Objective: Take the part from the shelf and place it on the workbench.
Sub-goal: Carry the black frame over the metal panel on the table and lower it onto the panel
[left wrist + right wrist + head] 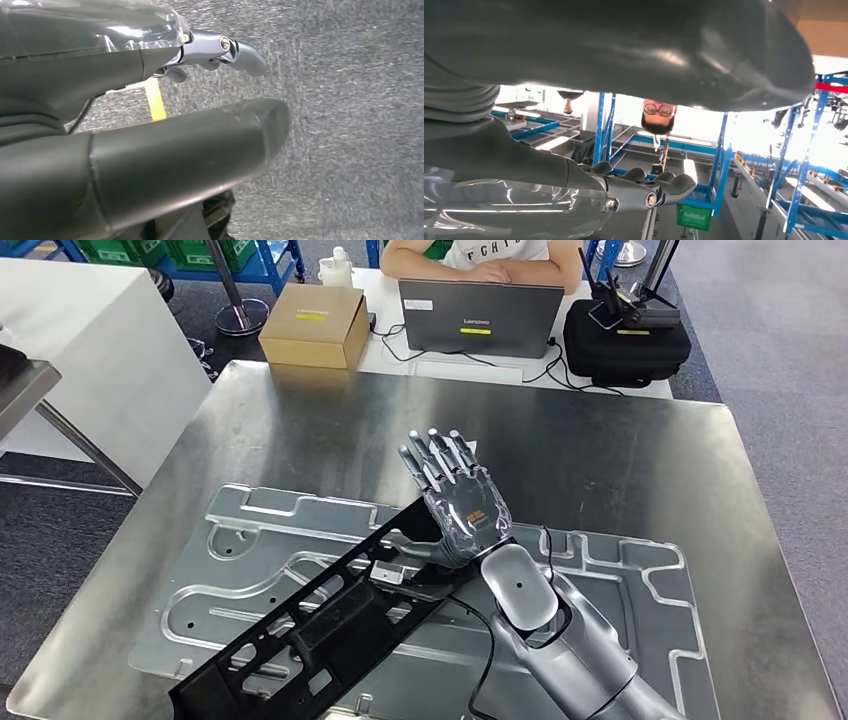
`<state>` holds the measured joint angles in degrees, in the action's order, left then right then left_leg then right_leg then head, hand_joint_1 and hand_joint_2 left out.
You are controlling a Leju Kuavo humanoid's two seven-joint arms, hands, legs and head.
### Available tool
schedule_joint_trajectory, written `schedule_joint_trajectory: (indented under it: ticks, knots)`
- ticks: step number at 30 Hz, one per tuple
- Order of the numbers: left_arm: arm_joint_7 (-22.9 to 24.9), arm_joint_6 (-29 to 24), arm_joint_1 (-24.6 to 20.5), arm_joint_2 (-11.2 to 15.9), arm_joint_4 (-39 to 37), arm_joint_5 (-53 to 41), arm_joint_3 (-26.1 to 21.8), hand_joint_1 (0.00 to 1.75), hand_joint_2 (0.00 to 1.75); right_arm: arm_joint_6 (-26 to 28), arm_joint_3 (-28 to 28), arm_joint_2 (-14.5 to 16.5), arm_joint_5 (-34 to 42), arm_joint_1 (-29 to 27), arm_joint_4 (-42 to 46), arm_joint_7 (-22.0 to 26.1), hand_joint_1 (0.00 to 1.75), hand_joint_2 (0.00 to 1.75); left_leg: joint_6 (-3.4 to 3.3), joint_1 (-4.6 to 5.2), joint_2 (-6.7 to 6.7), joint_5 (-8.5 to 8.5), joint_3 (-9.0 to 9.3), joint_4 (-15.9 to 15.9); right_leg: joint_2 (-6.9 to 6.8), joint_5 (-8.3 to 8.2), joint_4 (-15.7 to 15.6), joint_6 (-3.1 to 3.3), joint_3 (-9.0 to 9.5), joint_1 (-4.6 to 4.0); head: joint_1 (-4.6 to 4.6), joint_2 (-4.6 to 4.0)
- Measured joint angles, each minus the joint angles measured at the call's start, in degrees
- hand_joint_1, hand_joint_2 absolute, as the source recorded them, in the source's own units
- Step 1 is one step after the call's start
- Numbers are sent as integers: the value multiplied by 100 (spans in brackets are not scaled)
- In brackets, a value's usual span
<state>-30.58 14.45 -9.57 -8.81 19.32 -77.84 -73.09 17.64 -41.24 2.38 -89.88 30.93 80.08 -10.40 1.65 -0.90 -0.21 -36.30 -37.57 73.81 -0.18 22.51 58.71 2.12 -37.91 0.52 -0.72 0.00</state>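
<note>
The part, a long black perforated bracket, lies slantwise on a silver pressed plate on the steel workbench. My right hand is at the bracket's far end with its fingers stretched out and apart, pointing away from me. Its wrist and thumb base sit right by the bracket's end, and I cannot tell if they touch. In the right wrist view the fingers and the thick thumb stand wide apart with nothing between them. My left hand hangs over grey carpet, holding nothing.
Beyond the workbench a white desk carries a cardboard box, a laptop and a black bag, with a person seated behind. A white table stands to the left. Blue racks stand around.
</note>
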Motion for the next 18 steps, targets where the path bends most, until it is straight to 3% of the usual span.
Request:
schedule_joint_trajectory:
  ticks: [1,4,6,8,9,10,11,13,14,15,16,18]
  knots:
    - [0,0,1,1,0,1,0,0,0,0,0,0,0,-2,-1,0,0,0,1,-1,0,50,96,-71,1,-40,5,-6,-49,-1,-2,0]
    - [-1,0,-23,5,0,1,0,0,0,1,1,1,0,4,4,0,0,0,-34,4,-1,446,805,-1200,9,-169,19,-66,-163,-8,-2,0]
    - [-1,0,-40,6,0,1,0,0,0,2,1,5,0,10,7,1,0,0,-85,32,-15,563,993,-1598,9,-260,12,-136,-196,-18,10,0]
    - [0,0,-36,3,0,1,-1,0,0,2,1,6,0,10,6,2,0,0,-154,48,-23,655,929,-1604,11,-365,-35,-209,-205,-20,24,0]
    - [0,0,-36,1,0,1,-1,0,0,2,1,4,0,10,5,2,0,0,-193,39,-11,725,891,-1615,20,-358,-40,-243,-233,-14,25,0]
    - [0,0,-40,-2,0,1,-1,0,0,1,2,1,0,10,5,2,0,0,-240,26,2,805,836,-1630,28,-247,20,-275,-282,-11,36,-1]
    - [0,0,-44,-5,0,1,-1,0,0,1,2,-2,0,10,4,1,0,0,-285,10,19,893,763,-1647,36,-18,194,-306,-359,-6,50,-1]
    - [0,0,-48,-5,0,1,-1,0,0,0,2,-3,0,6,4,1,0,0,-339,11,41,1034,599,-1647,36,608,862,-357,-537,15,73,-1]
    - [0,0,-46,-4,0,1,-1,0,0,0,2,-4,0,3,2,0,0,0,-342,15,47,1096,513,-1641,34,822,1240,-377,-599,22,74,0]
    - [0,0,-43,-3,0,1,-2,0,0,0,2,-5,0,-1,1,0,0,0,-336,18,51,1154,426,-1631,33,900,1511,-391,-604,26,74,0]
    - [0,0,-42,-2,0,1,-2,0,0,0,2,-6,0,-5,-1,0,0,0,-327,19,53,1208,338,-1616,31,860,1610,-395,-522,27,74,0]
    - [0,0,-43,-3,0,1,-1,0,0,1,2,-7,0,0,0,0,0,0,-298,20,53,1305,181,-1577,31,632,1216,-367,-61,23,74,0]
